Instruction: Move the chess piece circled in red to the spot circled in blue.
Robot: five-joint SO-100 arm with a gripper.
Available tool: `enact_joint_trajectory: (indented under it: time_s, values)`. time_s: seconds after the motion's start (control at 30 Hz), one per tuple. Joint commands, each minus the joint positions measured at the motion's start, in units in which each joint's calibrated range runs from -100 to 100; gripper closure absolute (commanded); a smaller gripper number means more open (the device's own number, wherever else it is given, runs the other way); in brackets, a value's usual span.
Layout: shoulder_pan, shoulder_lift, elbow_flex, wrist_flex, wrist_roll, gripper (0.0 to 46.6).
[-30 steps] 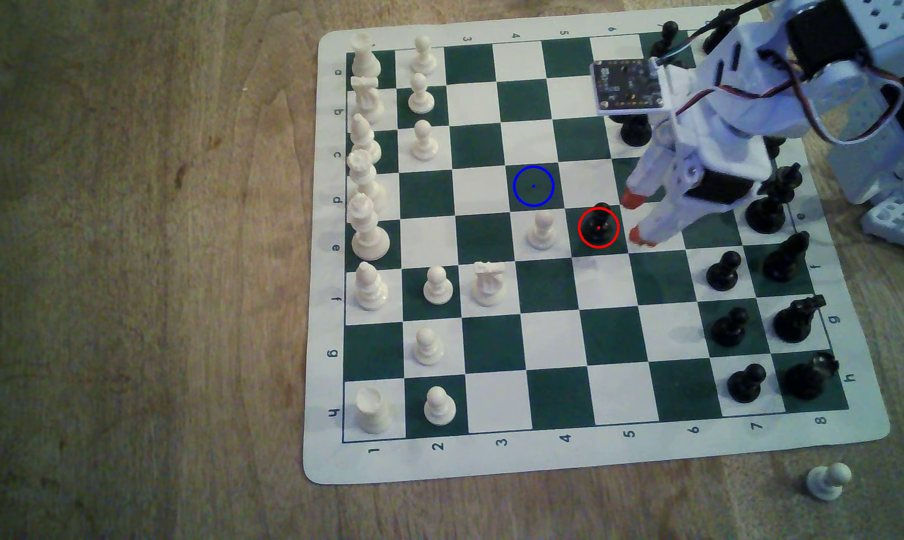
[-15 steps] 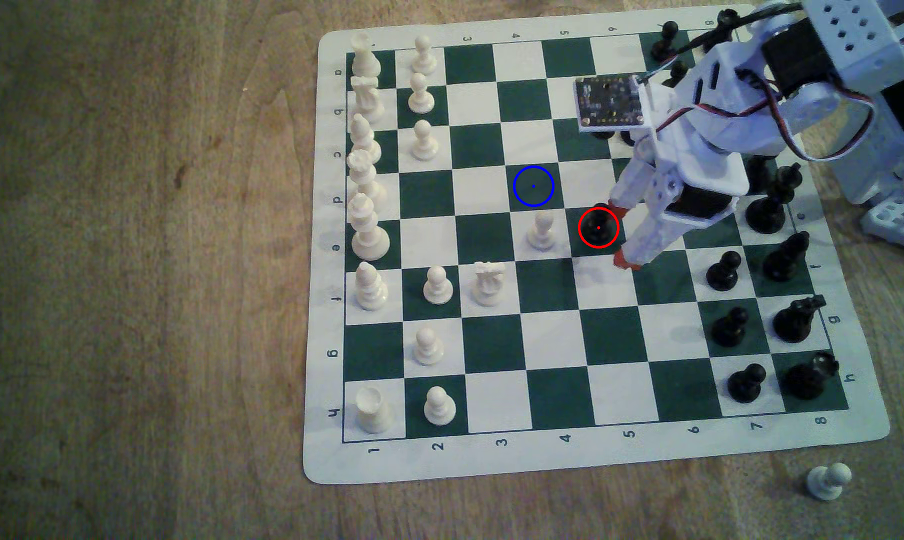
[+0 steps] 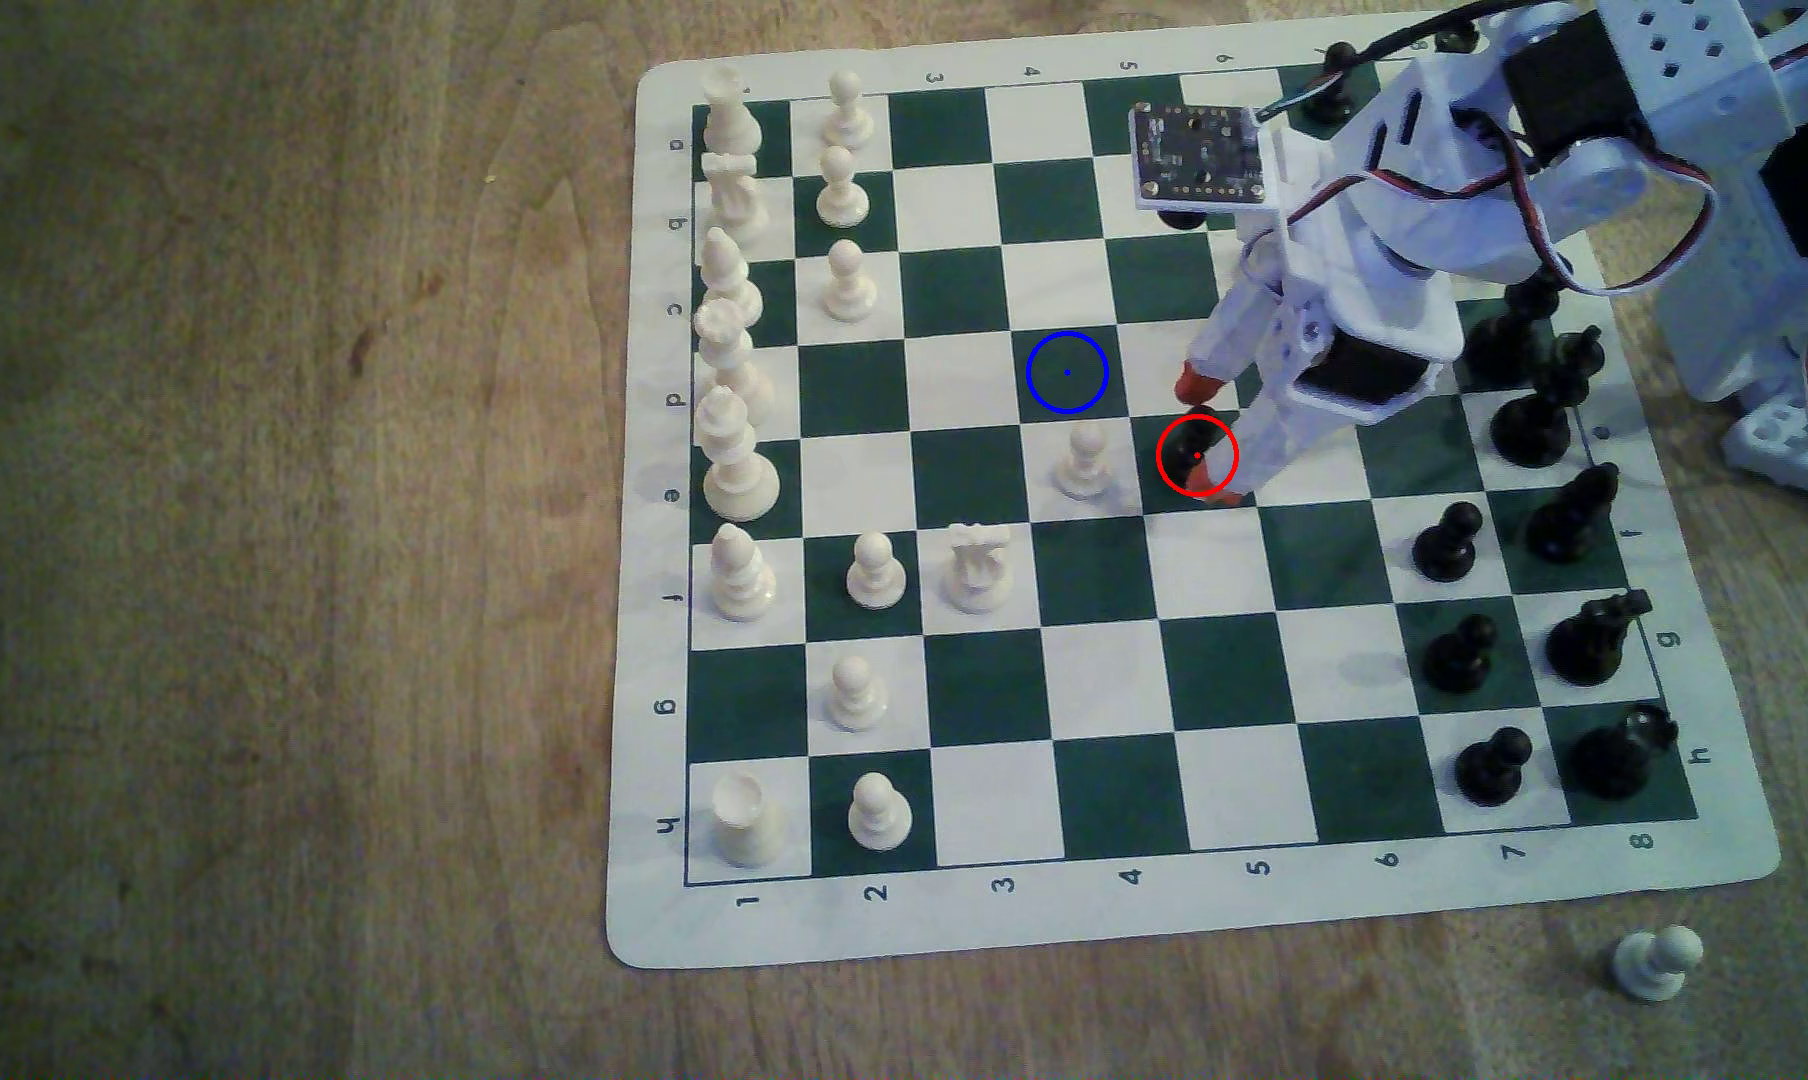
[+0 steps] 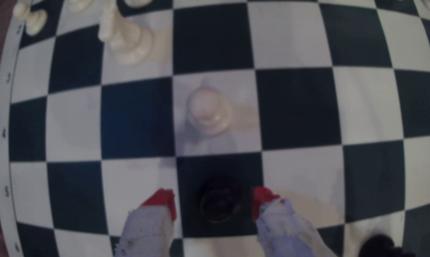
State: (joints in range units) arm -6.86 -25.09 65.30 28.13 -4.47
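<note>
The black pawn (image 3: 1194,452) stands upright inside the red ring on a dark green square of the chess mat (image 3: 661,914), in the middle ranks of the board and nearer the mat's edge where the black pieces stand than the edge lined with white ones. The gripper (image 3: 1204,434) sits over that square with its jaws part open, one red-tipped finger on each side of the pawn. In the exterior view one red fingertip (image 3: 1198,385) shows over the white square just beyond the pawn, toward the mat's far edge, and the other lies against the lower rim of the red ring.

From the wrist view the pawn (image 4: 219,201) lies squarely between the two fingertips (image 4: 163,201), with a sliver of dark square showing on either side, so neither pad appears to touch it; the picture is blurred, so the gap cannot be judged finely. The gripper (image 4: 215,202) straddles the pawn's square, its tips at the square's two side borders.

The blue-ringed square (image 3: 1067,372) is bare, diagonally adjacent to the pawn's square, one rank toward the white side. A white pawn (image 3: 1085,464) stands on the white square just beside the black pawn, directly ahead of the jaws in the wrist view (image 4: 206,112).
</note>
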Motion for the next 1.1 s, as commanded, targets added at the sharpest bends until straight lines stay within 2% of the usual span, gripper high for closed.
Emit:
enact_joint_trajectory:
  time_s: [0.0, 0.37, 0.53, 0.67, 0.77, 0.87, 0.9, 1.07]
  values:
    - [-1.24, 0.39, -4.55, -0.77, -0.24, 30.6]
    - [-1.71, 2.43, -5.82, -2.17, -0.88, 31.7]
    - [-1.86, 3.11, -6.28, -2.17, -0.93, 36.4]
    - [-2.1, 3.53, -6.0, -2.0, -0.93, 36.8]
    - [-2.1, 3.53, -6.0, -1.92, -0.93, 41.1]
    - [-2.1, 3.45, -6.0, -1.84, -0.93, 43.2]
    - [-2.18, 3.45, -6.18, -1.43, -0.83, 46.4]
    - [-2.41, 3.53, -6.64, 0.37, -0.59, 46.4]
